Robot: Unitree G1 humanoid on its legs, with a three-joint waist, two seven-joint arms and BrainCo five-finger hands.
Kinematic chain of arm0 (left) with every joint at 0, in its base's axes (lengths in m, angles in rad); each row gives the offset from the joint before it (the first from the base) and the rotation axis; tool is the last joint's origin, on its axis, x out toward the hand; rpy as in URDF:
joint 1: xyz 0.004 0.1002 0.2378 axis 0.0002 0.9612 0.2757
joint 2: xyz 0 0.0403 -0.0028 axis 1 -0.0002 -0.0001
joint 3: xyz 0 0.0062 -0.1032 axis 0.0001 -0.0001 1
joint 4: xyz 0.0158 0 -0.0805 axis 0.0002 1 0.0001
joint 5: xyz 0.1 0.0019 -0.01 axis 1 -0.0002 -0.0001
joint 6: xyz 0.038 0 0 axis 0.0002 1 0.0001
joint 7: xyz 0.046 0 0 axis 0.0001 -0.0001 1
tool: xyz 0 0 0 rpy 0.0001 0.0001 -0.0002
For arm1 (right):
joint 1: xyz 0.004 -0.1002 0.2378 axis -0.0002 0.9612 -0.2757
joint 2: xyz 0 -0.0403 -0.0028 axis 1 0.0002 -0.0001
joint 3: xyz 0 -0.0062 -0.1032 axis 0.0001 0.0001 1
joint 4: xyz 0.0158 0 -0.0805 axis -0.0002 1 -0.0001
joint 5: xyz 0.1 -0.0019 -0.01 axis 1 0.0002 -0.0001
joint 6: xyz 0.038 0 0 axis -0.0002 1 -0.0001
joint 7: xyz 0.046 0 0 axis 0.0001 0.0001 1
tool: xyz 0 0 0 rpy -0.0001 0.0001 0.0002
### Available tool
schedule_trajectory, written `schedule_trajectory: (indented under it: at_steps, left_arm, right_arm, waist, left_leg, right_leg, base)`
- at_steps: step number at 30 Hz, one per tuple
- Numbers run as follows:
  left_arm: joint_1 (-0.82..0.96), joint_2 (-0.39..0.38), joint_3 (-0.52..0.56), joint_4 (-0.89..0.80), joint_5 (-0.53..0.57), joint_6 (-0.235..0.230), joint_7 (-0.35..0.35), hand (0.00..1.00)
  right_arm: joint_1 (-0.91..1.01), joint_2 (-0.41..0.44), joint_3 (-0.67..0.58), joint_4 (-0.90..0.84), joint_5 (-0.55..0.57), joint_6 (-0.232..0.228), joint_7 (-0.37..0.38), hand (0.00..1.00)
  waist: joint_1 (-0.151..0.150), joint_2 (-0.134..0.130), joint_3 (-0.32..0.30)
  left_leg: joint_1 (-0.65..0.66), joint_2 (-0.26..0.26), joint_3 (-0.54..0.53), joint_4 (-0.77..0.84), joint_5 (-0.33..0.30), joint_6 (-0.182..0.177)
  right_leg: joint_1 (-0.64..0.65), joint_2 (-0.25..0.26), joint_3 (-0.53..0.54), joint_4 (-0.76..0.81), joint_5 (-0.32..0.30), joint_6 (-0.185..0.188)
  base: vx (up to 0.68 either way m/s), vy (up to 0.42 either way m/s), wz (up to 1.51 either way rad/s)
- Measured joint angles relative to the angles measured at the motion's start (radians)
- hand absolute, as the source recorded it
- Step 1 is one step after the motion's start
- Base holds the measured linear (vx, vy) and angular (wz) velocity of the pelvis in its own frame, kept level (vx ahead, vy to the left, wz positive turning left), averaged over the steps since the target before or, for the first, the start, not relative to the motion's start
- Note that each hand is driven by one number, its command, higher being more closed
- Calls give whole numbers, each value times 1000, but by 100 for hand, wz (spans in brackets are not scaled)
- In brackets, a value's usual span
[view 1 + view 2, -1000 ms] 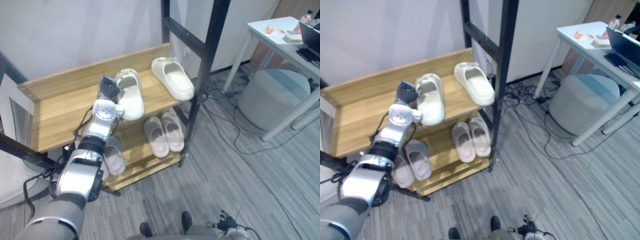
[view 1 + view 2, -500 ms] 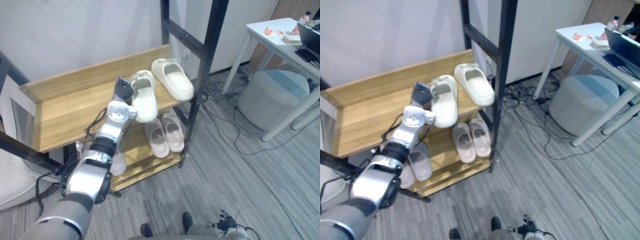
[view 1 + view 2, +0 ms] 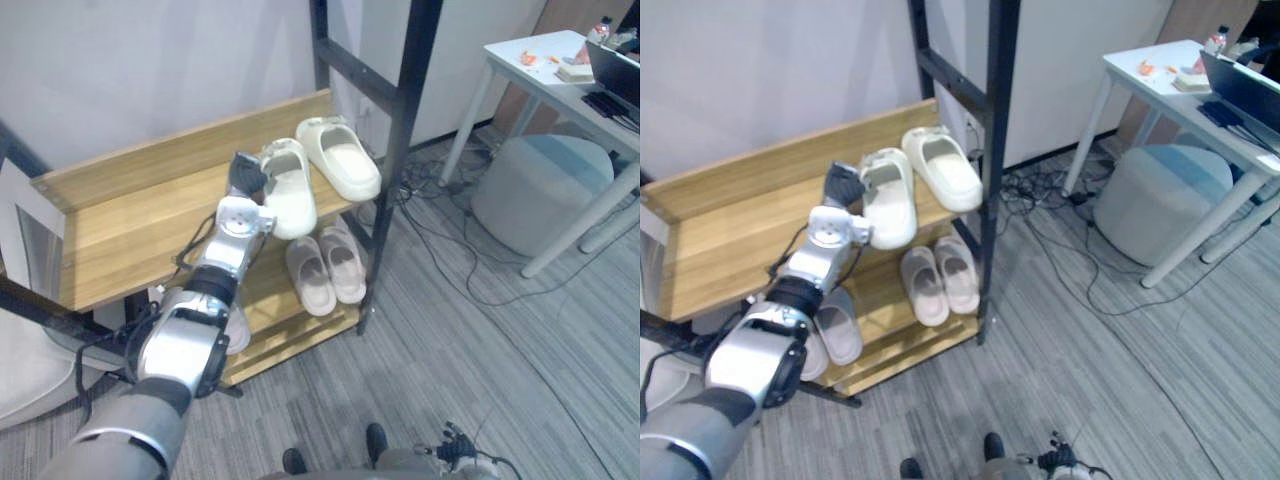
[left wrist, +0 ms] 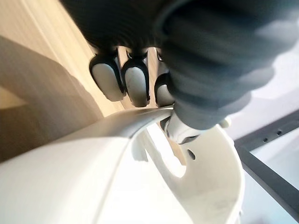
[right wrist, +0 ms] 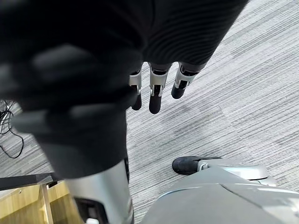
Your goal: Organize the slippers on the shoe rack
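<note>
On the top board of the wooden shoe rack (image 3: 130, 215) lies a cream slipper (image 3: 288, 190), toe away from me. My left hand (image 3: 243, 180) is on its left edge. In the left wrist view the fingers (image 4: 126, 84) curl over the slipper's rim (image 4: 117, 177) and the thumb sits inside it. A second cream slipper (image 3: 340, 158) rests just to its right, near the shelf's end. On the lower shelf are a beige pair (image 3: 325, 270) and a grey pair (image 3: 835, 320). My right hand (image 5: 154, 88) hangs over the floor with straight fingers, holding nothing.
A black metal post (image 3: 400, 120) rises at the rack's right end, close to the cream slippers. To the right stand a white table (image 3: 560, 70) and a grey pouf (image 3: 545, 190). Cables (image 3: 450, 240) trail across the striped carpet between them and the rack.
My left hand has slid the cream slipper rightward along the top shelf, close to the other cream slipper. The view has also shifted slightly.
</note>
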Motion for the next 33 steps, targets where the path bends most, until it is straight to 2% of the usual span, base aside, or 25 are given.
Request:
schedule_trajectory:
  at_steps: [1,25,33]
  left_arm:
    - [0,0,0,1,0,0,3,0]
    - [-13,-3,59,10,-20,2,21,0]
    - [54,-8,61,-162,-41,-18,39,0]
  right_arm:
    - [0,0,-2,0,0,0,-1,0]
    - [2,2,-15,1,0,-2,-8,0]
    - [3,-4,7,1,2,-1,-12,0]
  waist:
    - [0,1,-1]
    - [-2,5,-2]
    - [5,4,-2]
  left_leg:
    - [-1,0,0,0,0,0]
    - [3,-2,-19,0,4,6]
    - [4,-4,-60,0,11,14]
  right_leg:
    - [-2,0,1,0,1,0]
    - [9,-3,-16,-1,1,-1]
    - [33,-9,-58,-5,-3,3]
  base:
    - [0,0,0]
    - [-2,-2,2]
    - [-17,-16,16]
